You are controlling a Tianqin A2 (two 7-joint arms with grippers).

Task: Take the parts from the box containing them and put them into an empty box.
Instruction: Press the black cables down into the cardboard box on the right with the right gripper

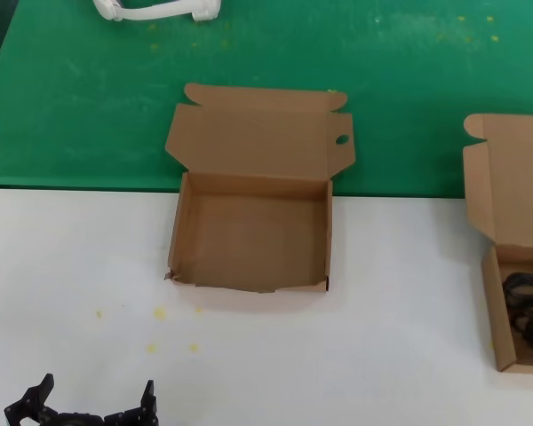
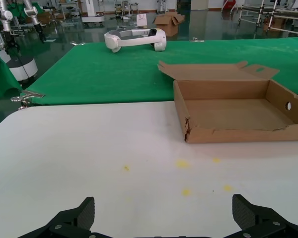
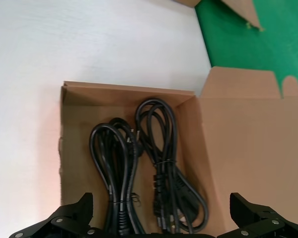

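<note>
The empty box [image 1: 249, 232] stands open at the table's middle, with a round hole in its lid ear; it also shows in the left wrist view [image 2: 228, 134]. The box containing the parts [image 1: 496, 302] sits at the right edge, lid up, and shows in the right wrist view [image 3: 124, 94]. Two black cable bundles [image 3: 114, 163] [image 3: 161, 148] lie side by side in it; they also show in the head view [image 1: 529, 311]. My right gripper [image 3: 163, 214] hovers open right over the bundles, touching nothing. My left gripper [image 1: 89, 406] is open and empty low at the front left, also in its own view [image 2: 164, 218].
A green cloth [image 1: 89, 89] covers the table's far half behind the boxes. A white headset-like device [image 1: 155, 9] lies on it at the back. The white tabletop [image 1: 355, 355] has a few yellow specks in front of the empty box.
</note>
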